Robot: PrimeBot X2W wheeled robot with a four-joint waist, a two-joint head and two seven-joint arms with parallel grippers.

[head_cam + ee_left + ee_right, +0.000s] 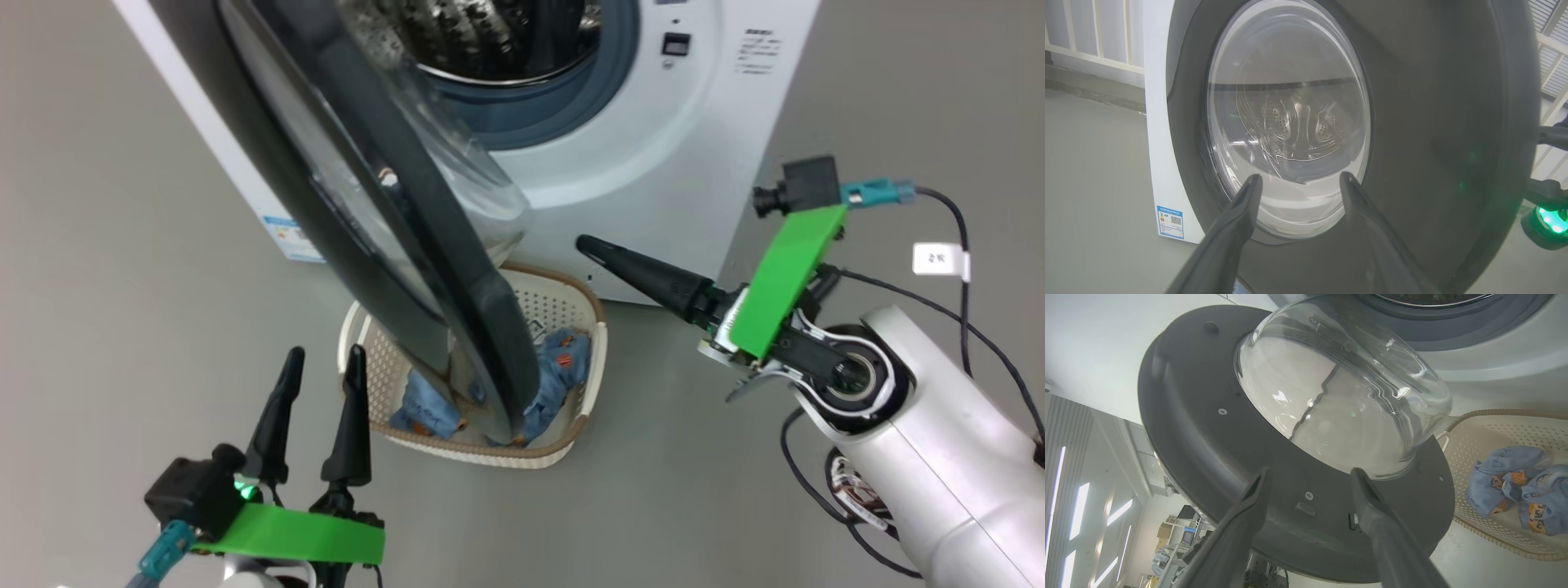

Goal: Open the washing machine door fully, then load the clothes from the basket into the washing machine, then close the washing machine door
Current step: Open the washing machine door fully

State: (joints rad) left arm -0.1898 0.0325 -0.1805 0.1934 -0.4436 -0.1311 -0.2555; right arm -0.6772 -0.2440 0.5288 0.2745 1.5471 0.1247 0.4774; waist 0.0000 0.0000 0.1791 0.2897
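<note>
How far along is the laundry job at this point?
Done: the washing machine door is unlatched and swung partway out, over the basket. In hand: opening it fully; both the left hand and right hand are open and empty, neither gripping it. Left: loading the clothes, which lie in the basket, into the drum, then closing the door.

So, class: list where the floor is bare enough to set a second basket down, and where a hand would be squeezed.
Bare floor: left of the washing machine door and basket; also in front of the basket, between the left gripper and right gripper. Crowded: over the basket, where the door's rim hangs across the clothes.
</note>
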